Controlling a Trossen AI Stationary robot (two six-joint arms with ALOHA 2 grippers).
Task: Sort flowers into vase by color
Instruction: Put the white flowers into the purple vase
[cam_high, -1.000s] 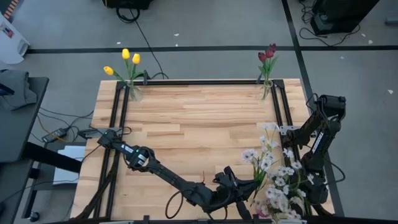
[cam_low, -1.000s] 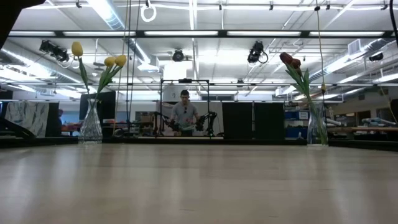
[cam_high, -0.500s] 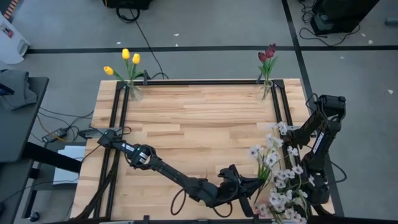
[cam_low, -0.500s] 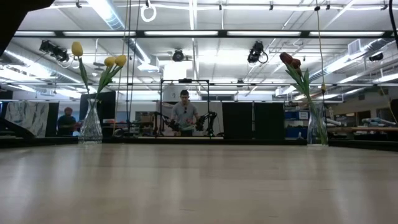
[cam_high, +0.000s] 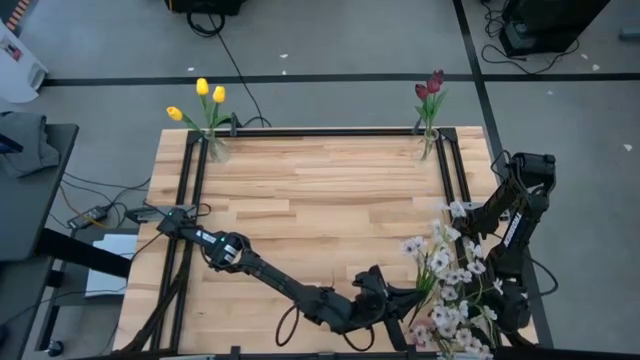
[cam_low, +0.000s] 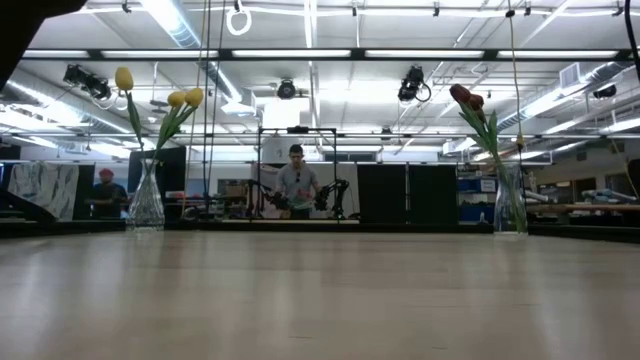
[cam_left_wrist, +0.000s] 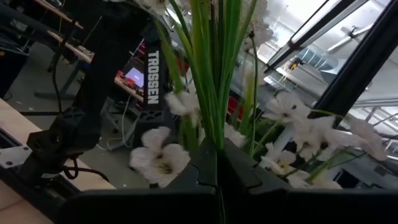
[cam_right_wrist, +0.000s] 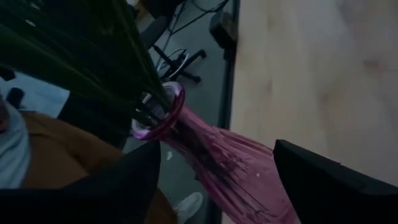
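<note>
In the high view, the whitish blossoms are seen at the table's near right corner, their stems clamped in the fully closed left pincer. Only the right wrist view reveals a pink vase between the widely spread fingers of the right pincer, ungripped.

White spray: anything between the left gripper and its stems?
No. The left gripper is already shut on the white spray's stems. The right gripper stands open around a pink vase that holds the stems.
</note>
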